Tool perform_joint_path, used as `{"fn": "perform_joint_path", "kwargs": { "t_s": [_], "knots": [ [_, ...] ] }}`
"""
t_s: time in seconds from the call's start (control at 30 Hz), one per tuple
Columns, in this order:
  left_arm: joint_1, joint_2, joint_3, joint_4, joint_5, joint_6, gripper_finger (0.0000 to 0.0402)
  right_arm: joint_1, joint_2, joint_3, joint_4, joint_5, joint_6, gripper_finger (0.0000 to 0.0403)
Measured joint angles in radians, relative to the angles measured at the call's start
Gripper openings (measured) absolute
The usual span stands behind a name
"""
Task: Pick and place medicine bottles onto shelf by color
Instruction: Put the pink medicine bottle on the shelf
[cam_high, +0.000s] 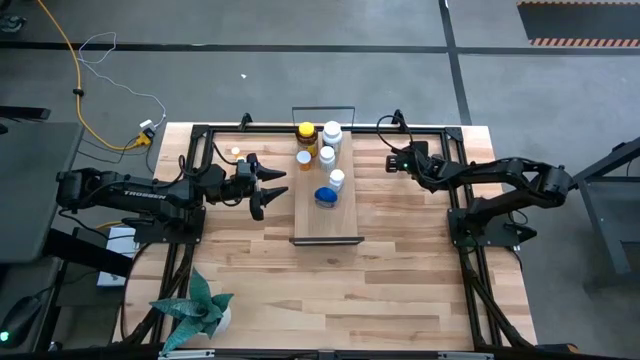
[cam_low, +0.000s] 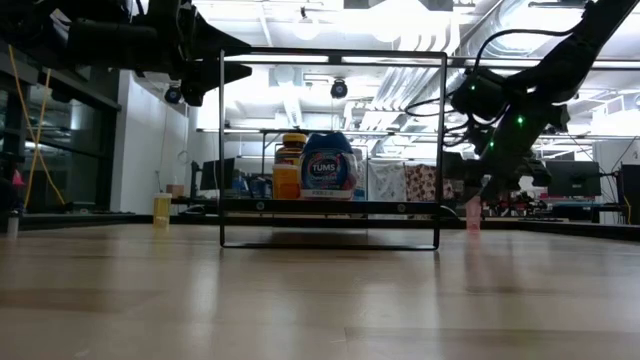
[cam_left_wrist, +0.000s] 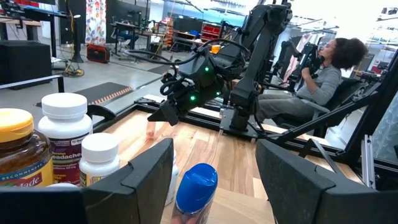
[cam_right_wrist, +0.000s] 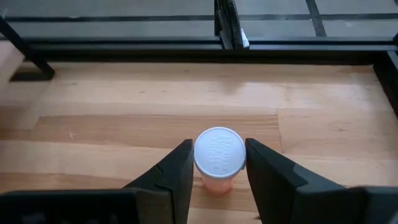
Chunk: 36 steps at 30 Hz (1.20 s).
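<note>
High view: the shelf (cam_high: 326, 215) lies mid-table, carrying an amber bottle (cam_high: 306, 133), white bottles (cam_high: 331, 133) and a blue-capped bottle (cam_high: 325, 196); the left gripper (cam_high: 270, 190) hovers beside it with fingers apart. Low view: the blue-capped bottle reads "TUMS". Left wrist view: a white bottle's label (cam_left_wrist: 64, 138) is partly hidden. Right wrist view: the right gripper (cam_right_wrist: 217, 163) clamps a small orange bottle (cam_right_wrist: 219, 157) by its white cap, standing on the table (cam_right_wrist: 124, 118) right of the shelf.

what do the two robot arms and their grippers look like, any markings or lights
Both arms are dark, jointed and slim. The left arm bears white TROSSEN lettering. The left gripper has two black wedge-shaped fingers. The right gripper is dark too, with small green lights and black cabling.
</note>
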Motion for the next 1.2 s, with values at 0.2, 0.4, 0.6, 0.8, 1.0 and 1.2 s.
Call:
{"fn": "perform_joint_path", "kwargs": {
  "t_s": [0.2,0.4,0.6,0.8,1.0,1.2],
  "knots": [
    [0.001,0.000,0.000,0.000,-0.008,0.000,0.0218,0.062,-0.067,0.000,0.094,-0.021,-0.116,0.0128],
    [0.001,0.000,0.000,0.000,-0.022,0.000,0.0218,0.152,-0.099,0.000,0.310,-0.194,-0.285,0.0128],
    [0.000,0.000,0.000,0.000,-0.022,0.000,0.0218,0.228,-0.097,0.065,0.316,-0.236,-0.364,0.0128],
    [0.000,0.000,0.000,0.000,-0.022,0.000,0.0218,0.298,-0.044,0.175,0.258,-0.209,-0.398,0.0128],
    [0.000,0.000,0.000,0.000,-0.022,0.000,0.0218,0.304,0.072,0.245,0.253,-0.203,-0.424,0.0128],
    [0.000,0.000,0.000,0.000,-0.022,0.000,0.0218,0.290,0.195,0.333,0.247,-0.240,-0.451,0.0128]
  ]
}}
